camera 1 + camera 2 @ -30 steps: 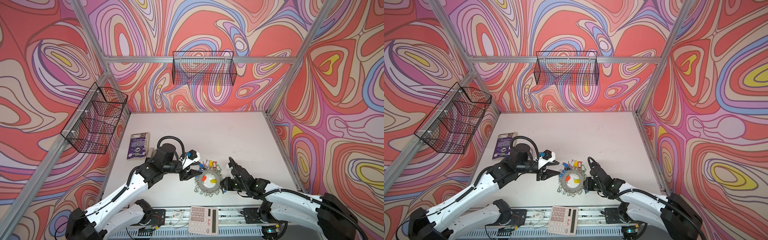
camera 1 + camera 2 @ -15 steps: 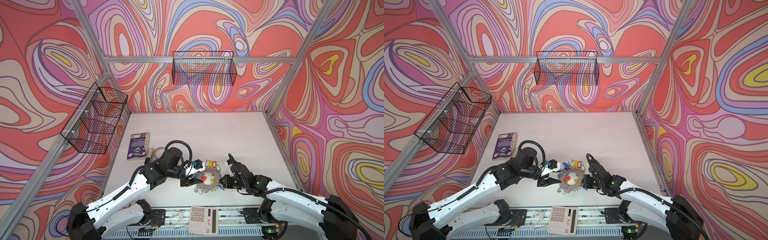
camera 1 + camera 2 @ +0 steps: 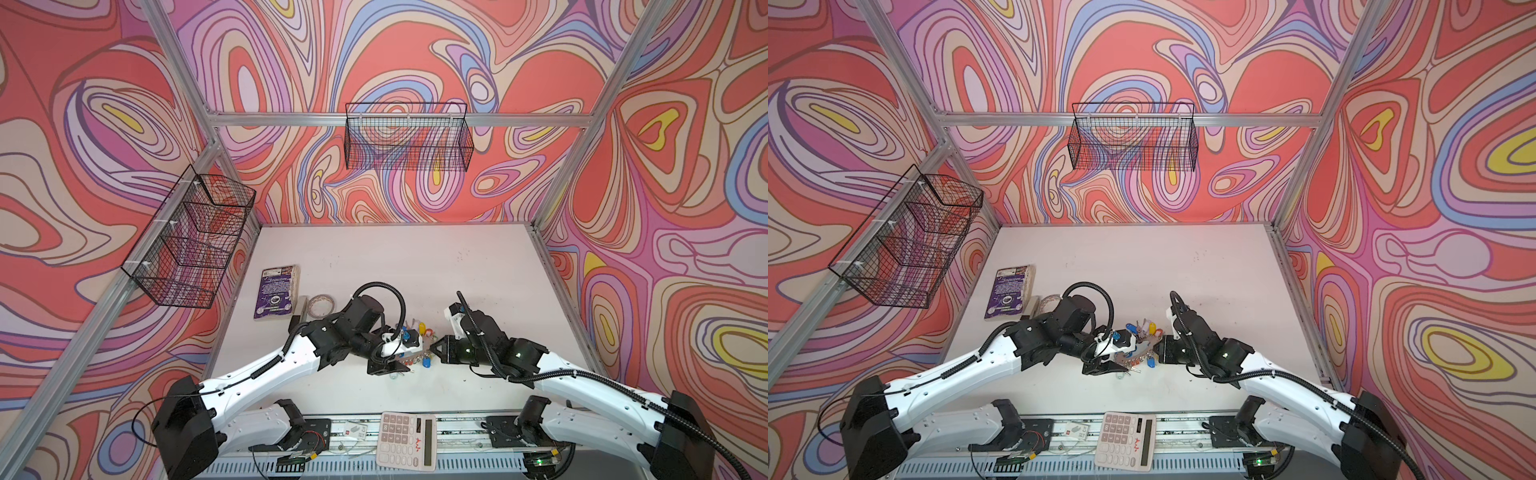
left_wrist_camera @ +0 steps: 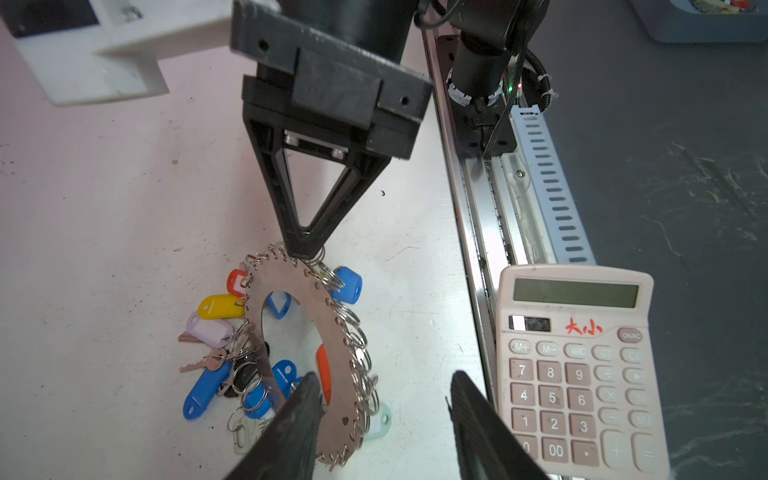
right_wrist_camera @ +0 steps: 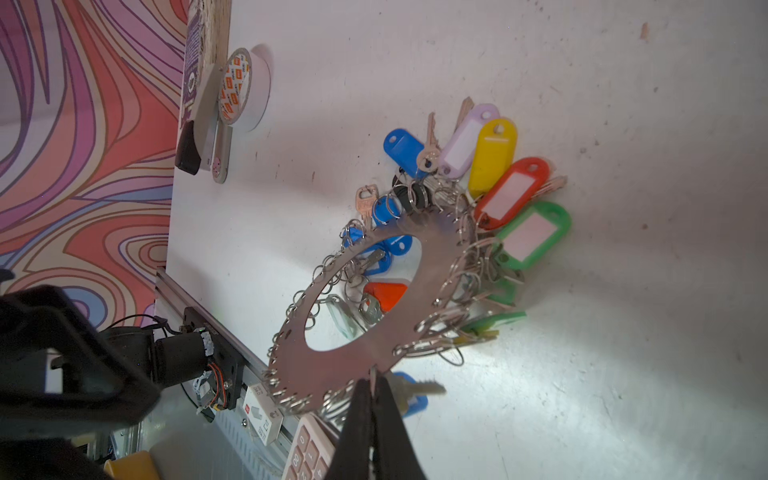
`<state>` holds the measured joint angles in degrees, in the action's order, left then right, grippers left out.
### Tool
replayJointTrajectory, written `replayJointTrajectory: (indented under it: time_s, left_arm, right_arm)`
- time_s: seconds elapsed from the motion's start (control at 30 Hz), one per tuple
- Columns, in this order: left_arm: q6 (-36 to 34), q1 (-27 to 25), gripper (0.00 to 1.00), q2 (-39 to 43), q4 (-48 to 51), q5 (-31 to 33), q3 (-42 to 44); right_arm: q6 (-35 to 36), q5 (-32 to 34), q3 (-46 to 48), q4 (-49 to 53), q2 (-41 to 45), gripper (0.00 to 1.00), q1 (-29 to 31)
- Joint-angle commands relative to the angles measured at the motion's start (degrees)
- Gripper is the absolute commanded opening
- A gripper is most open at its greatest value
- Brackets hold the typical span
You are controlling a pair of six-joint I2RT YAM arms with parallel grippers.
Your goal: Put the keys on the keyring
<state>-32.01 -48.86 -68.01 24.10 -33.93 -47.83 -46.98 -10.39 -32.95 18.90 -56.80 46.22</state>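
Observation:
The keyring [image 4: 330, 322], a flat grey disc edged with small split rings, stands tilted off the table. My right gripper [image 5: 374, 382] is shut on its rim, as the left wrist view also shows at the right gripper [image 4: 305, 249]. The keys with blue [image 5: 403, 149], yellow [image 5: 492, 153], red [image 5: 513, 193] and green [image 5: 532, 237] tags hang from the disc and fan out on the table. My left gripper [image 4: 384, 378] is open at the opposite rim, and one finger [image 4: 305, 399] overlaps the disc's edge. In both top views the left gripper [image 3: 390, 365] and its arm cover much of the keyring [image 3: 1144, 347].
A pink calculator [image 3: 407, 440] lies on the front rail, close to the left gripper. A purple book [image 3: 276, 297] and a tape roll [image 3: 322, 305] lie at the left. Wire baskets hang on the back wall [image 3: 407, 137] and on the left wall [image 3: 191, 237].
The right gripper has tipped the keyring up from lying flat. The left gripper has moved down and toward the front, to the ring's near rim, still open.

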Motion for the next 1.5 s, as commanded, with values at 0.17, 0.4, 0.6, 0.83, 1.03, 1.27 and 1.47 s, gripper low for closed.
replayJointTrajectory:
  time_s: [0.17, 0.4, 0.6, 0.83, 1.03, 1.27, 1.47]
  left_arm:
    - [-0.71, -1.87, 0.54, -5.96, -0.32, 6.94, -2.73]
    - [1.94, -3.15, 0.49, -8.25, -2.21, 11.70, -2.79]
    - [3.15, -3.96, 0.42, -10.45, -3.48, 16.46, -3.32]
    - [5.00, -4.32, 0.28, -11.42, -4.55, 17.93, -3.49]
    - [5.75, -4.76, 0.11, -11.54, -3.85, 17.33, -3.93]
    - [9.05, -5.03, 0.00, -10.12, -3.39, 17.63, -3.22]
    - [11.58, -5.03, 0.00, -7.97, -3.88, 18.74, -1.81]
  right_arm:
    - [-0.35, -0.46, -3.17, -0.87, -0.02, 0.00, 0.31]
    - [-0.27, -0.99, -3.79, -1.62, -0.33, 0.00, 0.32]
    - [-0.30, -1.11, -3.99, -1.93, -0.25, 0.00, 0.29]
    - [-0.30, -1.16, -3.70, -2.37, -0.08, 0.00, 0.35]
    - [0.04, -0.98, -3.61, -3.03, -0.73, 0.00, 0.42]
    - [5.50, 1.04, -6.58, 0.62, -1.43, 0.00, 0.37]
    - [8.06, 0.69, -8.62, 1.84, -2.84, 0.00, 0.36]
